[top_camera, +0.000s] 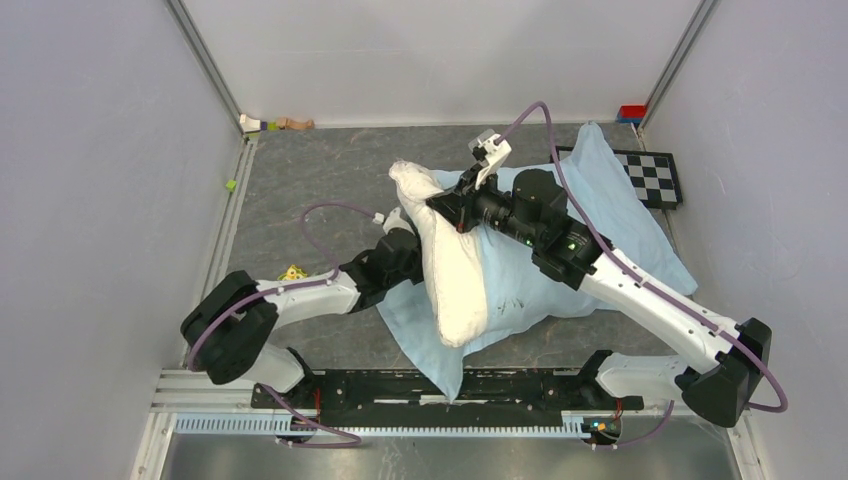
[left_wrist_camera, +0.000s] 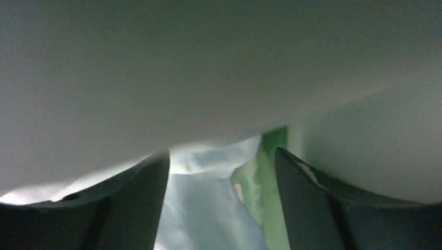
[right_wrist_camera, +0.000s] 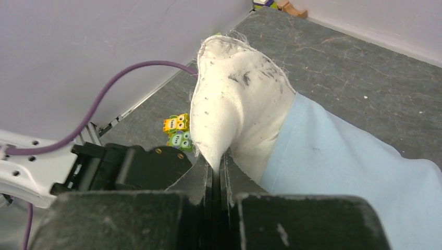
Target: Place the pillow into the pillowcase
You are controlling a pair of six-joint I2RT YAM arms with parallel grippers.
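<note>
The off-white pillow (top_camera: 452,265) stands on its long edge across the left part of the light-blue pillowcase (top_camera: 610,215), which bulges up off the table around part of the pillow. My right gripper (top_camera: 446,207) is shut on a fold of the pillow near its far corner; in the right wrist view the jaws (right_wrist_camera: 216,165) pinch the cloth of the pillow (right_wrist_camera: 234,104) beside the pillowcase (right_wrist_camera: 354,166). My left gripper (top_camera: 408,238) presses against the pillow's left side. In the left wrist view it (left_wrist_camera: 221,159) is open, with the pillow (left_wrist_camera: 208,67) above and blue pillowcase fabric (left_wrist_camera: 200,208) with its green reverse between the fingers.
A checkerboard (top_camera: 652,176) lies at the back right beside a red and blue block (top_camera: 632,112). Small toys (top_camera: 275,123) lie at the back left wall. A yellow-green toy (top_camera: 292,272) sits by the left arm. The black mounting rail (top_camera: 450,388) runs along the front.
</note>
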